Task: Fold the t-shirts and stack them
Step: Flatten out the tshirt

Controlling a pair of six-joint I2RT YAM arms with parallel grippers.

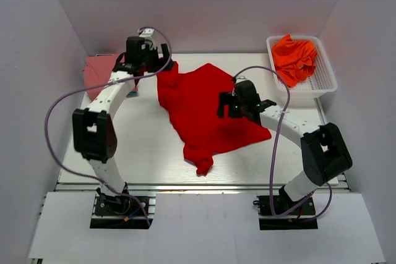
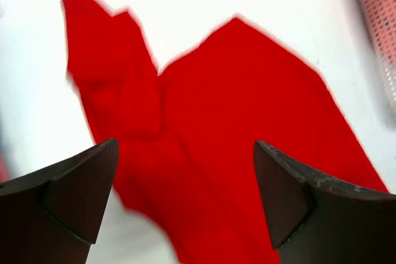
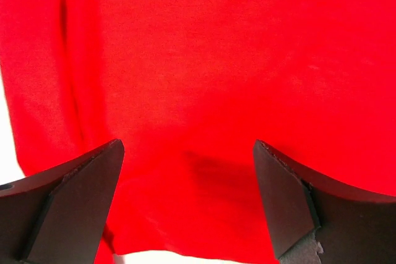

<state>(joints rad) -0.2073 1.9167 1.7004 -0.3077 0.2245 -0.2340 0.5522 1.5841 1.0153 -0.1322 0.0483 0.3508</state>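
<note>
- The bright red cloth t-shirt (image 1: 198,103) is spread, rumpled and unfolded, at the centre of the white table (image 1: 142,146). Its long axis is judged to run from about 11 o'clock down to 5 o'clock in the top view, with a bunched end at the near edge.
- The left gripper (image 1: 159,60) is placed at the shirt's 11 o'clock corner, just at the cloth's edge. In the left wrist view the red t-shirt (image 2: 235,122) is seen ahead, from 11 to 3 o'clock of the left gripper (image 2: 185,143).
- The right gripper (image 1: 230,104) is hung directly over the shirt's 3 o'clock side and is taken to be the nearer of the two to the body of the cloth. In the right wrist view the whole field beyond the right gripper (image 3: 187,143) is filled by the red t-shirt (image 3: 216,60).
- Both pairs of jaws are spread wide and nothing is held between them. The cloth is not touched by the fingertips.
- A dusty pink folded shirt (image 1: 98,73) is laid at 10 o'clock, just beside the left arm.
- Vivid orange crumpled shirts (image 1: 296,57) are kept in the white plastic mesh basket (image 1: 325,85) at 2 o'clock, well apart from both grippers.
- The coming move is judged to depend on grasps at opposite ends of the shirt, so that it can be drawn flat.
</note>
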